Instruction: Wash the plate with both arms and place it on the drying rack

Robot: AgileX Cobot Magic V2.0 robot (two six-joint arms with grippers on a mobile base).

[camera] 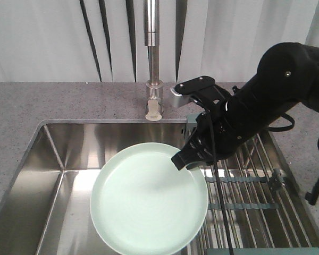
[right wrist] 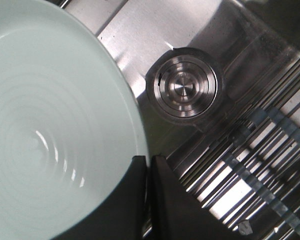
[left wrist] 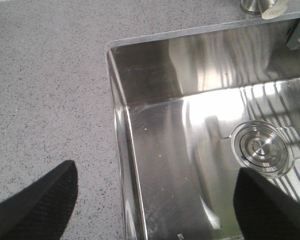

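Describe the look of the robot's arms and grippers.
The right arm is bulky, rounded and matte black, with a silver-grey block near the wrist and black cables trailing along it. The right gripper has flat black wedge fingers. The left gripper shows only two black, finely textured fingertips.
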